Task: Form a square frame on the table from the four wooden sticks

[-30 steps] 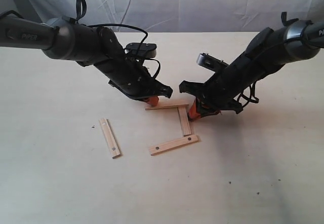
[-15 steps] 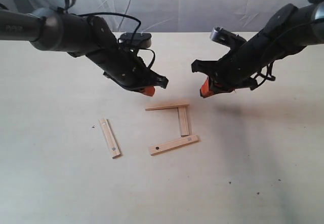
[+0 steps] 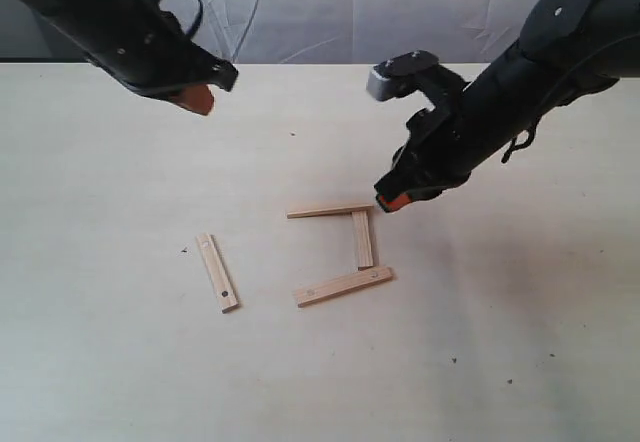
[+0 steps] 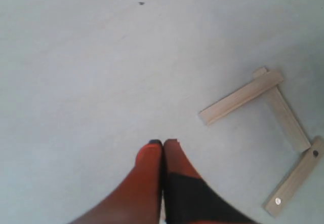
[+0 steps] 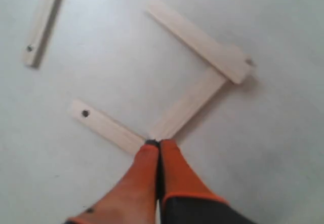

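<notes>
Presently on my screens, itemised:

1. Table (image 3: 120, 362): plain whitish top, a few dark specks.
2. Far stick (image 3: 330, 210): lies roughly crosswise at the back of the group. In the left wrist view it sits over the end of item 3.
3. Side stick (image 3: 363, 239): runs from the right end of the far stick toward the near one, forming the right side.
4. Near stick (image 3: 343, 286): slightly slanted, with a dot near each end. Its right end is at the foot of the side stick (touching or just short, I cannot tell).
5. Loose stick (image 3: 217, 271): lies by itself to the left, well apart from the other three, with one dot at its near end.
6. Square frame: not closed. Items 2 to 4 make three sides and the left side is open.
7. Left gripper (image 3: 200, 97): raised over the far left of the table, well away from every stick. Its orange fingers (image 4: 149, 155) are pressed together with nothing between them.
8. Right gripper (image 3: 392, 202): tip just beside the corner where the far and side sticks meet. Its fingers (image 5: 147, 155) are likewise clenched on nothing. I cannot tell whether the tip touches the wood or the table.
</notes>
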